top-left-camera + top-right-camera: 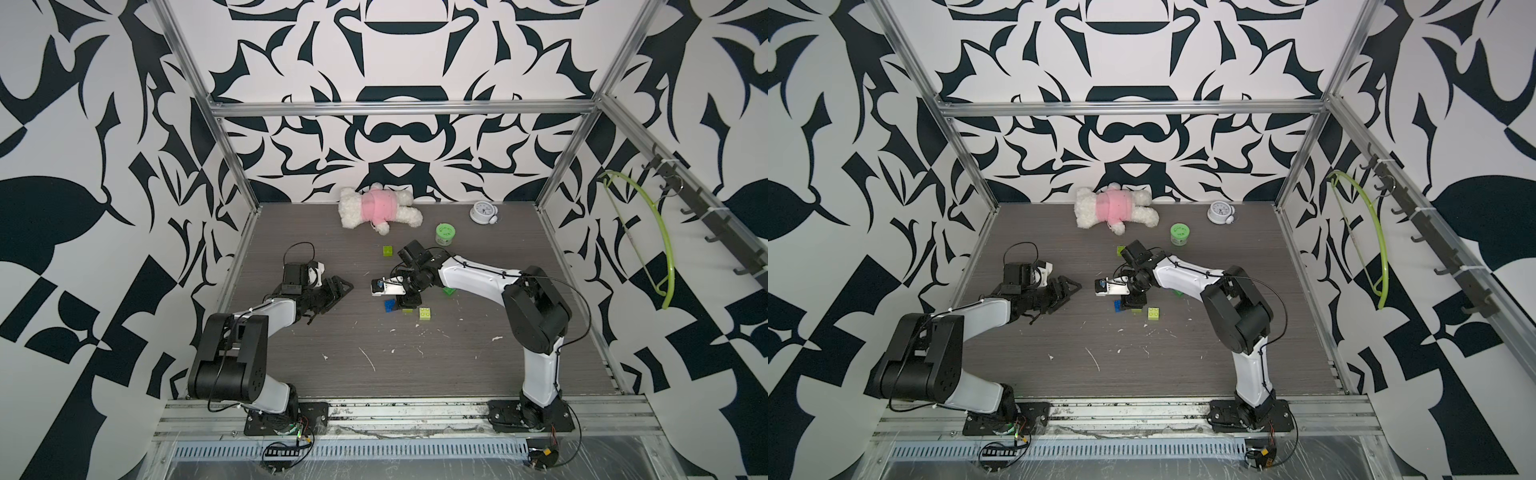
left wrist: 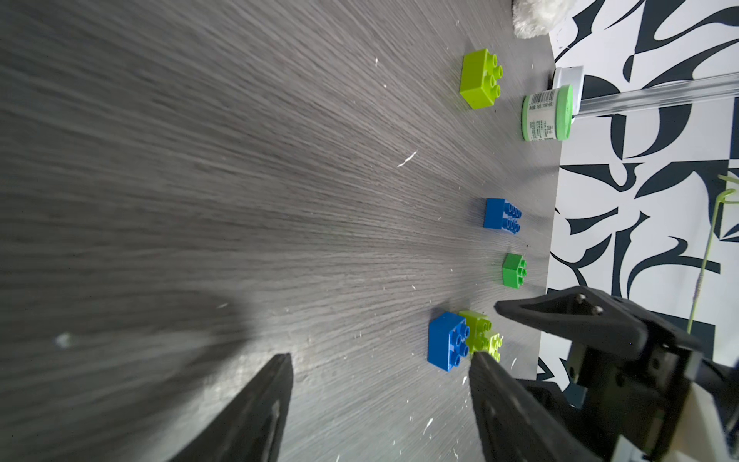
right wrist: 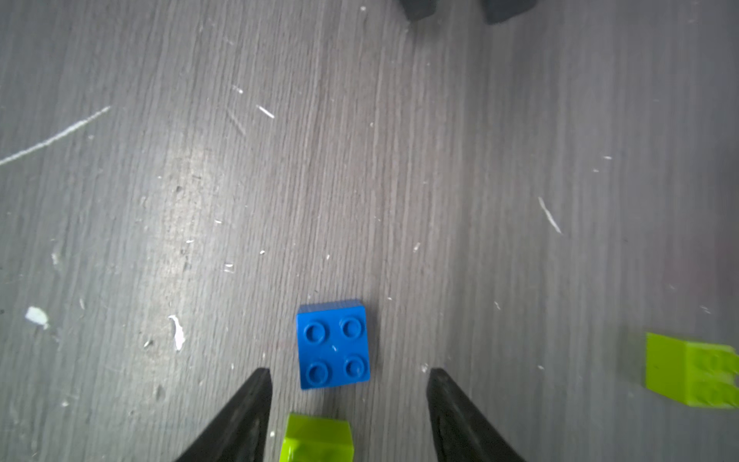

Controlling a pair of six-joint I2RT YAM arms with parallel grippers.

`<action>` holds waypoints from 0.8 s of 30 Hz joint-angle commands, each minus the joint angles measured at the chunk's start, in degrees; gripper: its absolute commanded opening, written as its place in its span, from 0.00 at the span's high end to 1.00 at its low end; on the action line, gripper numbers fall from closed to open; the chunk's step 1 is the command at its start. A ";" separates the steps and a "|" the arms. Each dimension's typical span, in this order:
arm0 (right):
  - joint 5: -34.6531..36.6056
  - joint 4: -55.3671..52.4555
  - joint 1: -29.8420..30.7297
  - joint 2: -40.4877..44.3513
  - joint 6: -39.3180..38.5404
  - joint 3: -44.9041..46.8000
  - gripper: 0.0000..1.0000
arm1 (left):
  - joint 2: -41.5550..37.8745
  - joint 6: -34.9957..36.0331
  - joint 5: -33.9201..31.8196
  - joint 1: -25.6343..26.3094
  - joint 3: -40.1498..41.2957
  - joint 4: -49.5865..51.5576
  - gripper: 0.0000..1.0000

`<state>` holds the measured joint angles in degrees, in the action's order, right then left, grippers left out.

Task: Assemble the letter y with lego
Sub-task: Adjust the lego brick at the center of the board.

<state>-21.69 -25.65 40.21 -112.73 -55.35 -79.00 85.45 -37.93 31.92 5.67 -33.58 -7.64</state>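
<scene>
Grey table, blue brick just past parted right fingers

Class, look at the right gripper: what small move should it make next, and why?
Probably ease the right gripper down toward the small blue brick: its jaws stand open on either side of the lime brick, which lies beside the small blue brick, so moving on a little lets them close on the blue one.

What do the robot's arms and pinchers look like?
Both the left arm and right arm have white shells with chunky black joints and thin black cables. The left gripper and right gripper each have two black, pointed, wedge-shaped fingers.
</scene>
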 commanded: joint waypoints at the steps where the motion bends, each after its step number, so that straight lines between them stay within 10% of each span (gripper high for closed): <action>1: -2.04 -2.13 0.40 -0.37 -1.78 -3.12 0.35 | -0.99 1.02 -0.02 -0.23 -0.34 1.37 0.25; 24: -2.78 -3.08 1.07 -3.53 1.55 -5.13 0.64 | -0.46 1.81 -1.08 -0.31 -0.32 2.23 0.25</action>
<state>-22.90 -27.75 40.64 -118.13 -56.07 -81.93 85.45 -37.41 31.22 5.56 -33.58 -7.38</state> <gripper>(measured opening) 0.378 0.747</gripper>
